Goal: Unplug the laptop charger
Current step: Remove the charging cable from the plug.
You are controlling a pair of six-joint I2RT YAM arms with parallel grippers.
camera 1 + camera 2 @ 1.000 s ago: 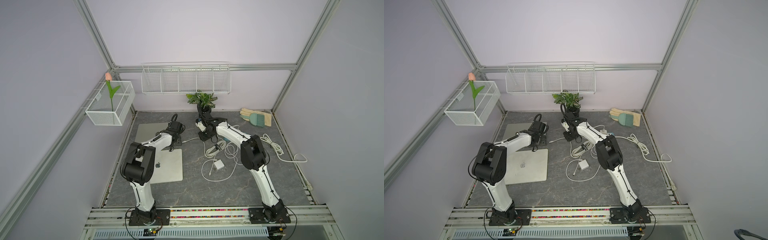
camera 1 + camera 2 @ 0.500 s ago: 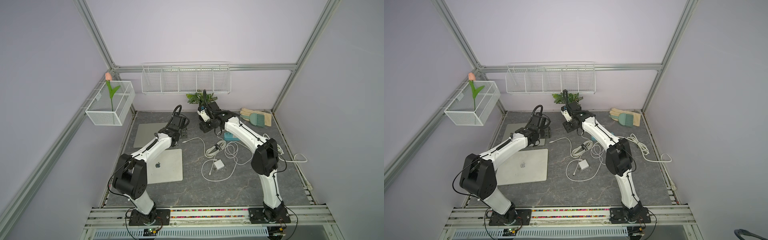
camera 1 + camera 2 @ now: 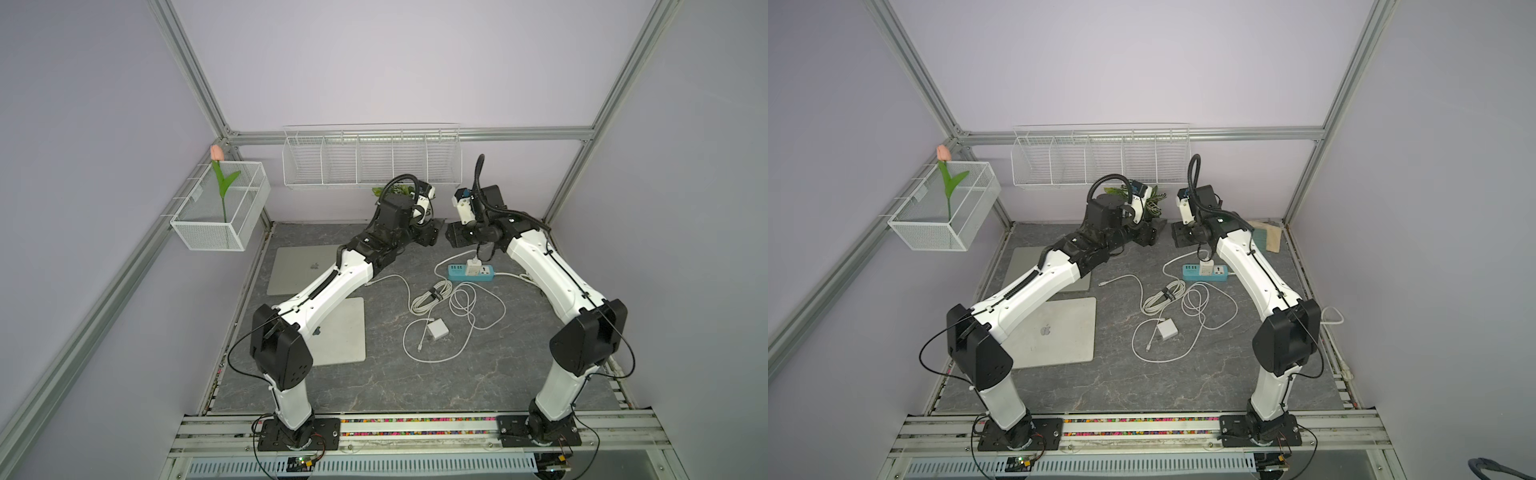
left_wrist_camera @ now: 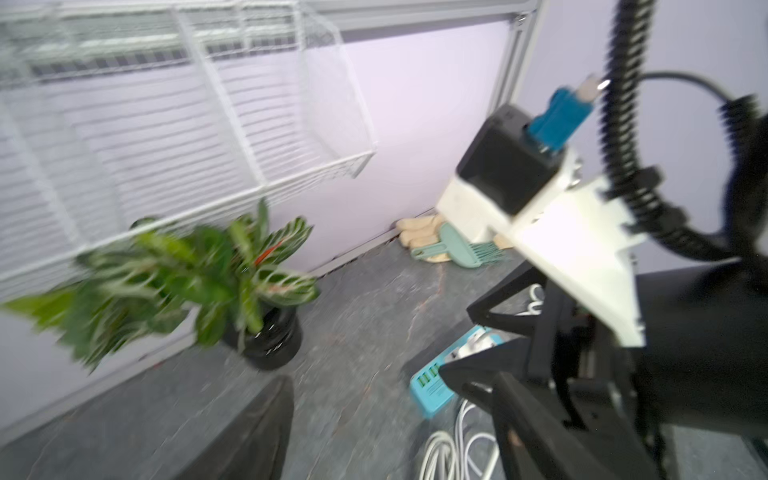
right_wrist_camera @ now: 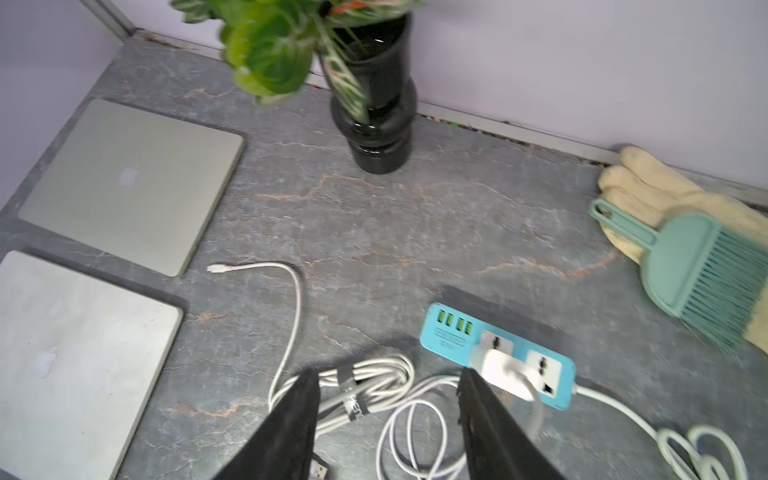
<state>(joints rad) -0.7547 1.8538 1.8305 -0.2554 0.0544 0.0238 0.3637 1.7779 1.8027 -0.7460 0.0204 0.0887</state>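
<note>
The left arm point(image 3: 324, 291) climbs from its base on the front rail, folds sharply at the elbow and stretches its forearm over both laptops toward the back wall, wrist raised; the right arm point(image 3: 552, 274) mirrors it from the other side; so the left gripper point(image 3: 432, 237) and the right gripper point(image 3: 452, 239) face each other in the air, near but apart, in front of the potted plant point(image 5: 374, 124) and behind the blue power strip point(image 3: 457, 272); the right gripper's fingers point(image 5: 291, 424) stand spread with nothing between them; the left gripper shows both blurred fingers point(image 4: 257, 424) in its wrist view, its jaws wide and empty; the white charger plug point(image 5: 505, 370) sits in a socket of the power strip, while a white connector point(image 5: 216, 269) lies loose on the table just beside the back laptop point(image 5: 133, 183), not touching it; the front laptop point(image 5: 75, 353) lies closed next to it; each lid carries an Apple logo; a black strap point(image 5: 353, 405) round the coiled cable point(image 5: 386, 370) bears pale lettering that seems to begin HEN, the rest unreadable; the print under the strip's green USB ports is too blurred to read.
</note>
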